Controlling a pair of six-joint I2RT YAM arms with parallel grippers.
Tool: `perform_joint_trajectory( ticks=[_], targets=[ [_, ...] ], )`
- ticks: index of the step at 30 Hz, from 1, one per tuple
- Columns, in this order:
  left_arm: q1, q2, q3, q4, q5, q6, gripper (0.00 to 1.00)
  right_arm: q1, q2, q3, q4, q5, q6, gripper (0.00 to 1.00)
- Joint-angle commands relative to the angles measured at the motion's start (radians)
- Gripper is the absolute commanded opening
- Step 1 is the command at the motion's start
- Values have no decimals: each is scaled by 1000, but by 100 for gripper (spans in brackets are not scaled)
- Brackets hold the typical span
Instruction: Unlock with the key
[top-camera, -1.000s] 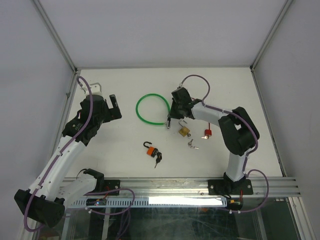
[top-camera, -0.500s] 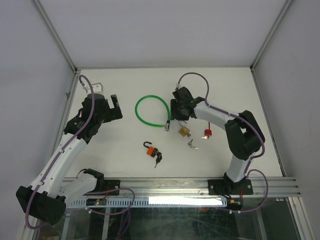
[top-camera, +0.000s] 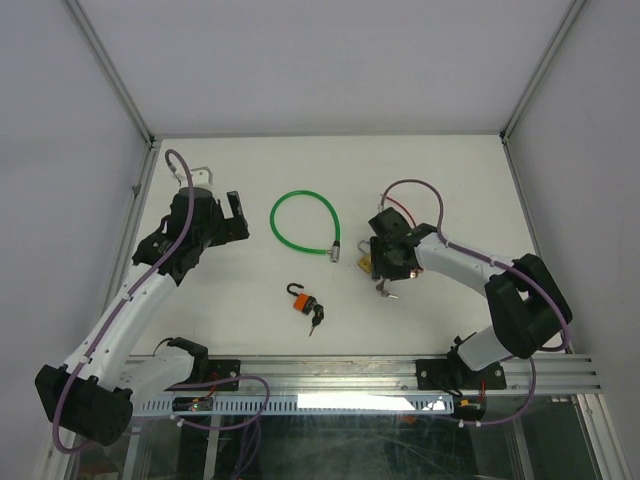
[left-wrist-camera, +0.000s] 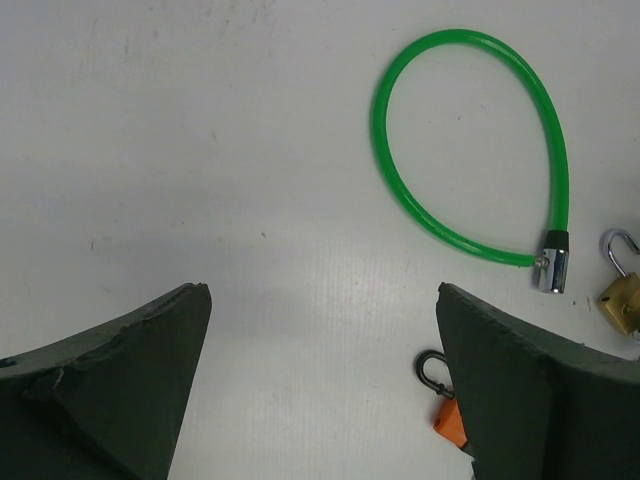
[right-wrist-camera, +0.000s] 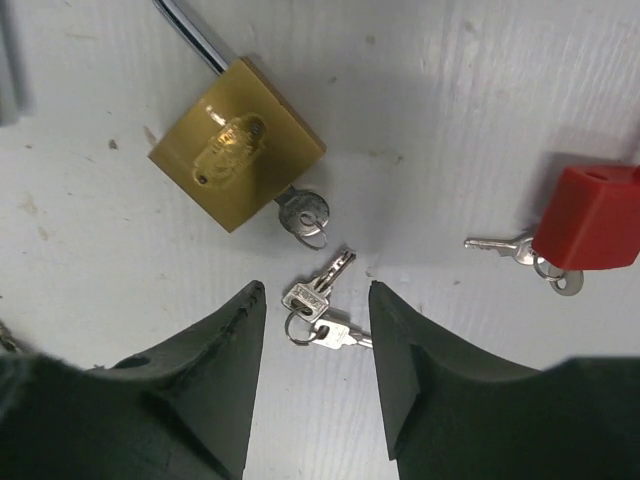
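Currently the right gripper (right-wrist-camera: 316, 292) hangs over the table (right-wrist-camera: 450, 100) with its fingers spread apart, holding nothing. A small bunch of keys (right-wrist-camera: 318, 312) lies flat between the two fingertips. Just beyond it lies the brass padlock (right-wrist-camera: 237, 142), with a key head (right-wrist-camera: 303, 212) showing at its lower edge, apparently seated in the keyhole. A red padlock (right-wrist-camera: 590, 217) lies to one side, with its own key (right-wrist-camera: 500, 243) beside it. The left gripper (left-wrist-camera: 322, 295) is likewise spread and empty, well apart from these items, near the green cable lock (left-wrist-camera: 470, 140) and an orange padlock (left-wrist-camera: 450, 420).
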Motion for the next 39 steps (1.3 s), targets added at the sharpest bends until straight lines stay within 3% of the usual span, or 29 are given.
perform_joint_trajectory(
  ticks=[1,12,21,28,37,39],
  targets=[
    [12,11,2,53,21,26,99,2,0,-11,30,-4,-4,47],
    [11,41,4,53,24,26,99,16,33,-50,49,-63,39,44],
    [11,43,2,53,29,27,99,60,59,-63,-21,-5,92,42],
    [12,43,7,53,55,21,99,129,102,-29,-17,21,95,27],
    [11,42,8,69,249,-19,99,212,63,4,53,-25,59,1],
    [11,41,2,78,296,-32,99,215,58,13,68,-31,53,0]
  ],
)
